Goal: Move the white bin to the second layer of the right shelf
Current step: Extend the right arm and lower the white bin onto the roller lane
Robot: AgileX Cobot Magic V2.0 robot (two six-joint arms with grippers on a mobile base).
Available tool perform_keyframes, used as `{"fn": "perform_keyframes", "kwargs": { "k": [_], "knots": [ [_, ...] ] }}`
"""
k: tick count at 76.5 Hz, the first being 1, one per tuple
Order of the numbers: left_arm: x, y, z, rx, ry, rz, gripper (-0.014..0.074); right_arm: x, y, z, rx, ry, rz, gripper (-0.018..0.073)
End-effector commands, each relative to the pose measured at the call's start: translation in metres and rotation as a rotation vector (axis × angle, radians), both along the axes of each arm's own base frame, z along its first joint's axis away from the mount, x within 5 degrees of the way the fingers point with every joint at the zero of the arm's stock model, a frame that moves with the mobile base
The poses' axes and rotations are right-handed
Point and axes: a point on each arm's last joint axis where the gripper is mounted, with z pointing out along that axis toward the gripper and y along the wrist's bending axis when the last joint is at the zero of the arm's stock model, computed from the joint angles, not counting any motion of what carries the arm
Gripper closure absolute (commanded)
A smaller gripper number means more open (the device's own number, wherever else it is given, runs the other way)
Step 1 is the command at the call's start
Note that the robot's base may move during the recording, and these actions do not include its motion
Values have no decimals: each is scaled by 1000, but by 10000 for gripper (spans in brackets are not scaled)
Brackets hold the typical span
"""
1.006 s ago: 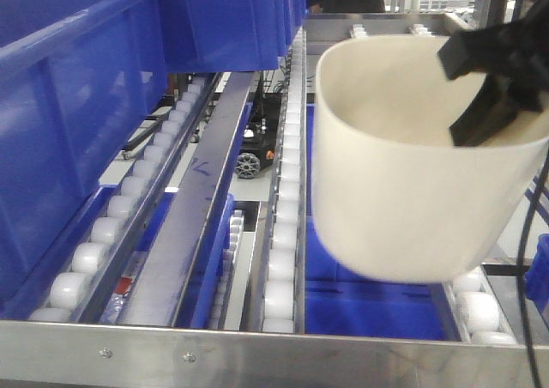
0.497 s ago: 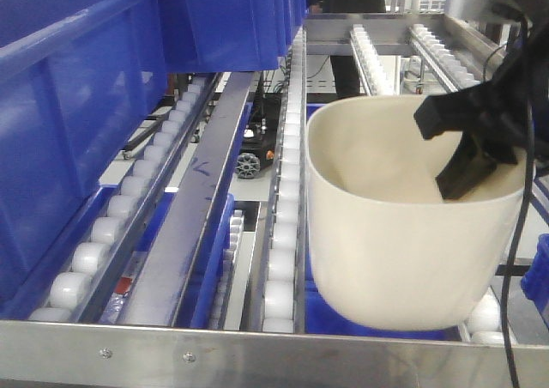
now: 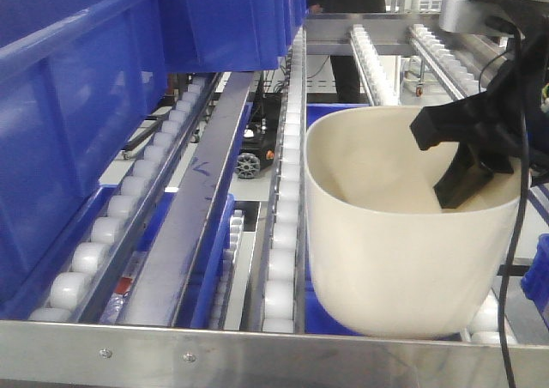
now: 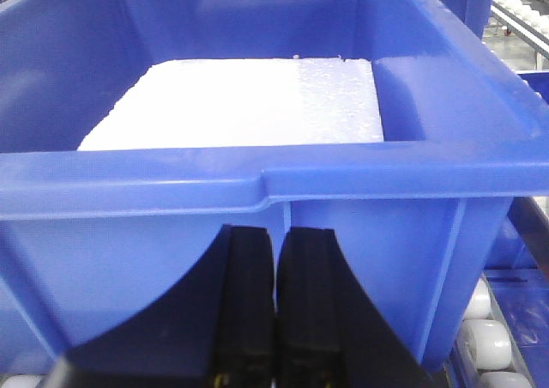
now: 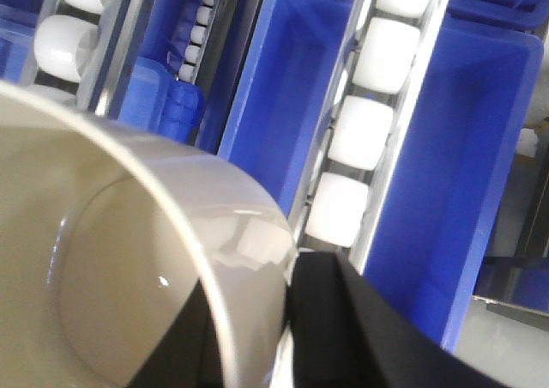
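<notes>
The right gripper (image 3: 467,160) clamps the white bin (image 3: 399,259) by its rim, low over the shelf's rollers (image 3: 281,263). The left gripper (image 4: 274,319) is closed on nothing, facing a blue crate (image 4: 257,190).

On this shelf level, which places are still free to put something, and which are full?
Free: the roller lane behind the white bin, and the flat steel strip between the roller rails. Crowded: the left lane, filled by blue crates, and the front right, where the right gripper holds the bin.

Bin (image 3: 395,259): glossy smooth cream plastic. Crates (image 3: 77,113): smooth blue plastic. Shelf rail (image 3: 257,354): brushed steel, screwed. Rollers (image 3: 279,263): white plastic. Crate insert (image 4: 240,105): white, grainy foam.
</notes>
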Motion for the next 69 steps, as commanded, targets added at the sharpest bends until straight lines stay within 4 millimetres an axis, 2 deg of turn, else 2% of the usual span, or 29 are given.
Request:
{"fn": "perform_keyframes", "kwargs": {
  "k": [1, 69],
  "knots": [
    [1, 0, -4, -11, -64, -6, 512, 7, 2, 21, 47, -118, -3, 503],
    [1, 0, -4, -11, -64, -6, 512, 9, 3, 16, 40, -100, -2, 503]
  ]
}}
